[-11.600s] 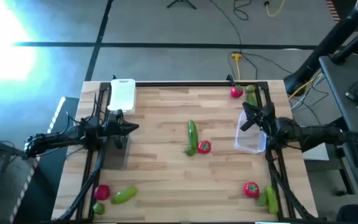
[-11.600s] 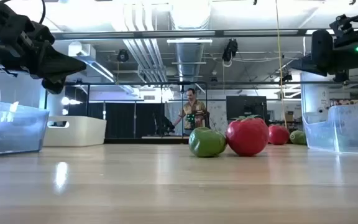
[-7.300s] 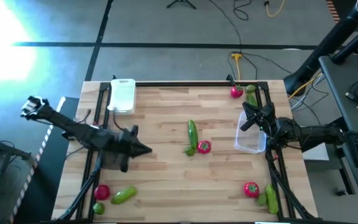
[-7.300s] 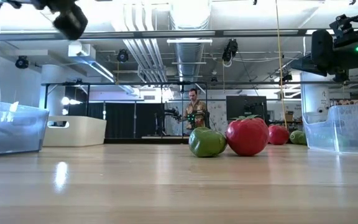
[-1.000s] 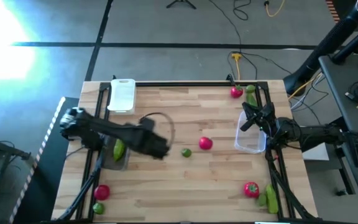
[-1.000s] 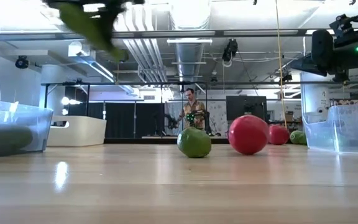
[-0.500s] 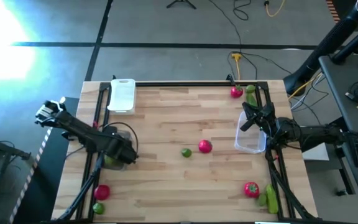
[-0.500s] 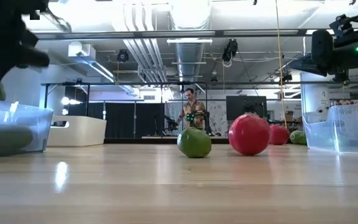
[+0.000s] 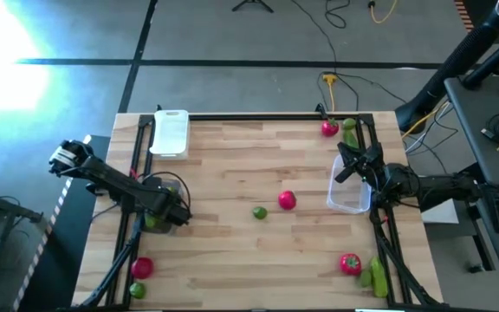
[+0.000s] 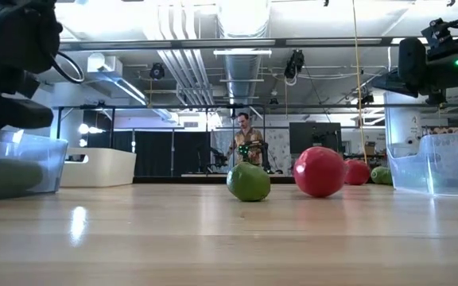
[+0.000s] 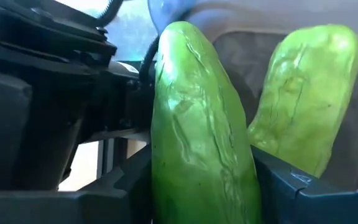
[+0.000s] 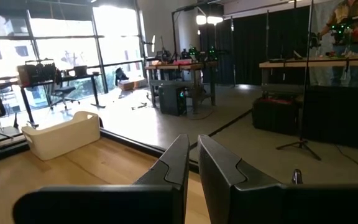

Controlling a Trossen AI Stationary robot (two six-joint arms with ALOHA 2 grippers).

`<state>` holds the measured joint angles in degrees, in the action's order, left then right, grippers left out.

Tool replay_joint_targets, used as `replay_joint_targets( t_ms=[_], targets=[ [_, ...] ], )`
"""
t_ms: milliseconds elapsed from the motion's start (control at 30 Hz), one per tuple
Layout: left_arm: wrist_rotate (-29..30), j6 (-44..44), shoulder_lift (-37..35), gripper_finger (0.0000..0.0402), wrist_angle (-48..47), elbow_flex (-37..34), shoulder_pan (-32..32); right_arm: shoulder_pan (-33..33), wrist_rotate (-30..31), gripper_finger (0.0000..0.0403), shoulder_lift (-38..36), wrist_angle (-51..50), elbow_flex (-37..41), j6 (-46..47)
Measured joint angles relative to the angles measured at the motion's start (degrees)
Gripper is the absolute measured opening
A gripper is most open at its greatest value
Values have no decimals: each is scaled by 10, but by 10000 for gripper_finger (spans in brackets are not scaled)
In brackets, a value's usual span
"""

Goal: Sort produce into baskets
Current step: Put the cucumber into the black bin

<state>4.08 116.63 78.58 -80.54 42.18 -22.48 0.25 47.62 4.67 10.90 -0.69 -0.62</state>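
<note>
My left gripper (image 9: 158,218) is down in the clear tub (image 10: 22,163) at the table's left edge, shut on a long green cucumber (image 11: 197,124). A second cucumber (image 11: 303,93) lies in that tub beside it. A lime (image 9: 259,212) and a tomato (image 9: 287,200) rest on the table's middle. My right gripper (image 12: 191,162) hangs shut and still above the other clear tub (image 9: 351,195) at the right. The white tray (image 9: 171,133) stands at the far left. My left gripper pinches the cucumber by its two long sides (image 11: 166,180) between its two fingers (image 11: 291,183). The fingers come from above, slanting down into the tub. Whether the cucumber's far end rests on the tub's floor cannot be seen.
More produce lies about: a tomato (image 9: 142,267) and a lime (image 9: 137,290) at the near left, a tomato (image 9: 350,263) and cucumbers (image 9: 372,276) at the near right, a tomato (image 9: 329,129) and a green piece (image 9: 350,130) at the far right.
My left gripper has carried the cucumber from the table's middle toward the left edge and down into the clear tub, turning and tipping downward on the way.
</note>
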Motion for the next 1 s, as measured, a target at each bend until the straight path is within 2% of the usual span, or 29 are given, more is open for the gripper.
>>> replay_joint_targets(
  t_ms=[433,600,733,867,933,1000],
  targets=[
    [29,-18,4,229,-17,4,0,0,0,28,0,-1,0,0],
    [54,-25,3,243,-100,71,0,0,0,28,0,-1,0,0],
    [154,-79,-6,243,-66,166,-1,0,0,28,0,-1,0,0],
    [315,-166,16,236,27,256,-30,0,0,28,0,0,0,0],
    [399,-252,37,233,89,293,-47,0,0,28,0,0,0,0],
    [446,-367,64,232,161,322,-60,0,0,28,1,0,0,0]
  ],
)
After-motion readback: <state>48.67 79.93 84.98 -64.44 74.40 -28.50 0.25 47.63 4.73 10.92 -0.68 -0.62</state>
